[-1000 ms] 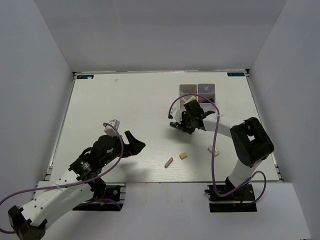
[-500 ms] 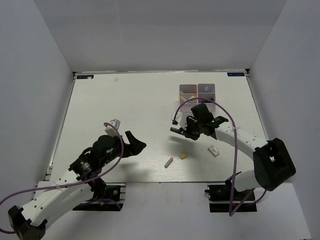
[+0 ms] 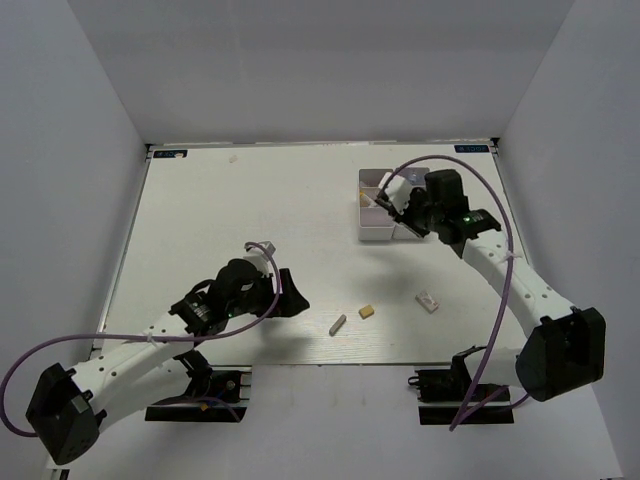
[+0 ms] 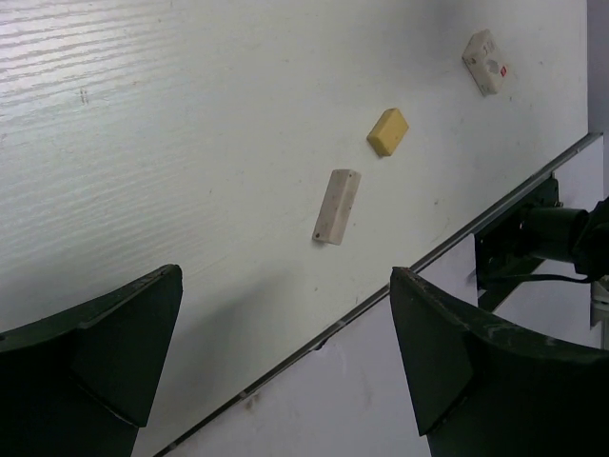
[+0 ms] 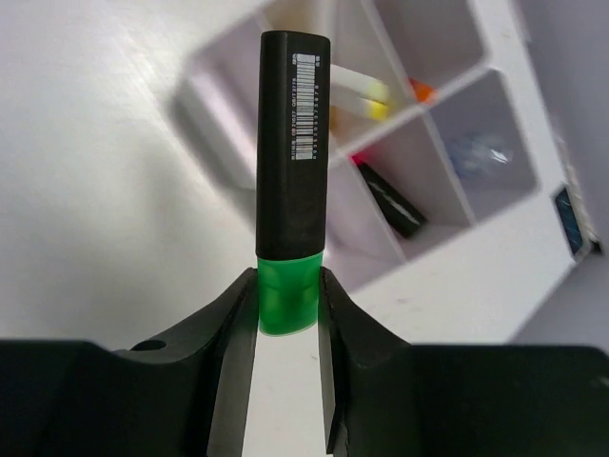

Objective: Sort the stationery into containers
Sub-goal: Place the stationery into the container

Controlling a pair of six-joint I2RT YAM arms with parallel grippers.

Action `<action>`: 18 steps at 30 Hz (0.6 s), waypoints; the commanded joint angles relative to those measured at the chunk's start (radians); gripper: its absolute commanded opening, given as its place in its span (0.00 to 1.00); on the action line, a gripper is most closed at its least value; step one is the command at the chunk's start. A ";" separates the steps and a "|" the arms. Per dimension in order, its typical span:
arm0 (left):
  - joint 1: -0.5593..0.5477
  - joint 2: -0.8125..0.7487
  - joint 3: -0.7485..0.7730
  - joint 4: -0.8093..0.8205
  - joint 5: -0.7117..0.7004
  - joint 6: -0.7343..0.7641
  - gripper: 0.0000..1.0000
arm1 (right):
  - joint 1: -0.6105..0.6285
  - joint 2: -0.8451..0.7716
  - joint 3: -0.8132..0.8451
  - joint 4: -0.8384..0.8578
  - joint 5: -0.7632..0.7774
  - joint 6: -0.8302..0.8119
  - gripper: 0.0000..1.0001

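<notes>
**Right claw over the box with a marker; three erasers left on the tabletop**

Right claw is clamped on the green end of a black marker, whose barcoded body sticks out ahead of the fingers. In the top view this claw hangs above the white box at the far right of the tabletop. The wrist view looks past the marker into the six compartments, so the marker is in the air over the box and not yet inside it.

Part of the sorting looks done. One compartment holds a black marker with a pink end. The one to the left of it holds a pale item with a yellow tip, and an orange tip shows past the divider. Something clear and bluish lies in a third compartment, too blurred to name.

Left claw is spread wide and empty, low over the near part of the tabletop. Three pieces lie loose ahead of it, each apart from the others: a grey eraser nearest, a tan eraser just beyond it, and a white eraser farther off toward the right arm's side.

My judgement is that the task is well past halfway. What remains is releasing the held marker into a compartment, then collecting the three erasers. No other loose stationery shows on the tabletop in the top view.
</notes>
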State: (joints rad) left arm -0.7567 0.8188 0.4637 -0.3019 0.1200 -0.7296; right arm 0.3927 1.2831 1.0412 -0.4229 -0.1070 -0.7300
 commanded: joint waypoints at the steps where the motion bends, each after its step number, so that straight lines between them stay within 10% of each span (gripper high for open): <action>1: -0.006 0.017 0.016 0.064 0.056 0.048 1.00 | -0.066 0.004 0.091 -0.010 0.061 -0.063 0.00; 18: -0.006 0.025 -0.011 0.112 0.096 0.067 1.00 | -0.233 0.292 0.390 -0.229 0.059 -0.482 0.00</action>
State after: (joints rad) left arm -0.7567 0.8654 0.4637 -0.2012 0.1997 -0.6765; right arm 0.1692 1.5505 1.3472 -0.5690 -0.0292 -1.0931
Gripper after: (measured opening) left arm 0.995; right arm 0.332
